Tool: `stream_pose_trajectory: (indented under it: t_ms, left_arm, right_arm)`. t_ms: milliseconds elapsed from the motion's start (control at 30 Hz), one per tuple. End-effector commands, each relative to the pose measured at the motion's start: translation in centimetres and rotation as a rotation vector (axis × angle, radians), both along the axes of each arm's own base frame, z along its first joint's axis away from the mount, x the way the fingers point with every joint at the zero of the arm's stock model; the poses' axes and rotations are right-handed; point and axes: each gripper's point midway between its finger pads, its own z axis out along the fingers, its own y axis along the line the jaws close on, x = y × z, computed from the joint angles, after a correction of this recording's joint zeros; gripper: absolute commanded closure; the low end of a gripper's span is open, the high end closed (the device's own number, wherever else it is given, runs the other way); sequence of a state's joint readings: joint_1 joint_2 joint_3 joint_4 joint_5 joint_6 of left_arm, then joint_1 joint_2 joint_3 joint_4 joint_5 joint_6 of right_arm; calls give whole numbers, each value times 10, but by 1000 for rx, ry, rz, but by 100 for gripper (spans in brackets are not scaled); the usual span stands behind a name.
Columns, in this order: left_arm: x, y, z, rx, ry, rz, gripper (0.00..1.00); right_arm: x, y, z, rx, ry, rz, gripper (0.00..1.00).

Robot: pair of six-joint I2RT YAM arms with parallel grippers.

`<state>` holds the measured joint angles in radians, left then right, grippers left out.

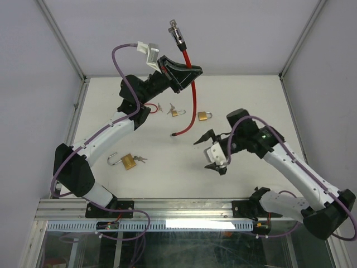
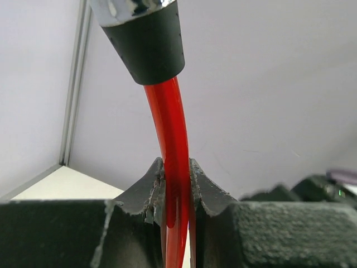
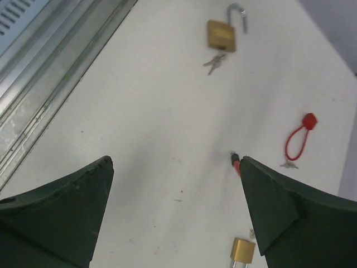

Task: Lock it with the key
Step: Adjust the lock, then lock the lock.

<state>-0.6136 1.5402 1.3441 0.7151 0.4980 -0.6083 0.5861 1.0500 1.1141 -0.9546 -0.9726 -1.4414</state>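
White table (image 1: pixel 167 178) inside a pale-walled enclosure, both arms reaching over it.

Left gripper (image 1: pixel 188 70) is raised above the far part of the table. It is clamped on the cable lock (image 1: pixel 193 84). In the left wrist view the fingers (image 2: pixel 149 187) pinch the red cable from both sides. The lock head (image 1: pixel 177 32), black and silver, stands above the grip. The rest of the cable hangs down below it in a curve. Its free tip (image 1: pixel 175 134) is low over the middle of the table. Whether the tip touches the surface I cannot tell.

Right gripper (image 1: pixel 210 153) hovers over the table near the middle, spread wide and holding nothing. The cable tip (image 3: pixel 235 162) shows just inside one of its fingers (image 3: pixel 273 212).

An open padlock (image 1: pixel 129 162) lies on the near left of the table, brass, shackle swung out. Its keys (image 1: pixel 140 159) lie right beside it.

Two more brass padlocks lie further back: one (image 1: pixel 177 112) near the hanging cable and one (image 1: pixel 204 116) just to its right. A small red loop (image 1: pixel 149 108) lies beside the left arm; something small, perhaps a key, lies at its end.
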Motion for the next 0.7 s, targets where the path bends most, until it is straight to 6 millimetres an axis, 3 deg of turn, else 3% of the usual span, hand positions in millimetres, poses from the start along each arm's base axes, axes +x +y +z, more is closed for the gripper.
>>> stream_pose_trajectory:
  t_ms: [0, 167, 300, 400, 567, 667]
  left_arm:
    - [-3, 21, 44, -76, -44, 92, 100]
    - [7, 20, 40, -72, -9, 120, 100]
    - [10, 19, 38, -69, 13, 119, 100]
    - [10, 19, 37, -69, 26, 115, 100]
    - [5, 20, 40, -72, 28, 100, 100]
    - [3, 19, 40, -70, 33, 91, 100]
  right_arm:
    - [20, 13, -52, -215, -296, 11, 4]
    - [34, 56, -91, -402, -679, -96, 3]
    - [59, 93, -110, -369, -925, -182, 3]
    - [99, 108, -93, -379, -1213, -327, 1]
    - [120, 120, -93, -350, -1291, -369, 1]
    - [139, 118, -91, -356, -1340, -396, 1]
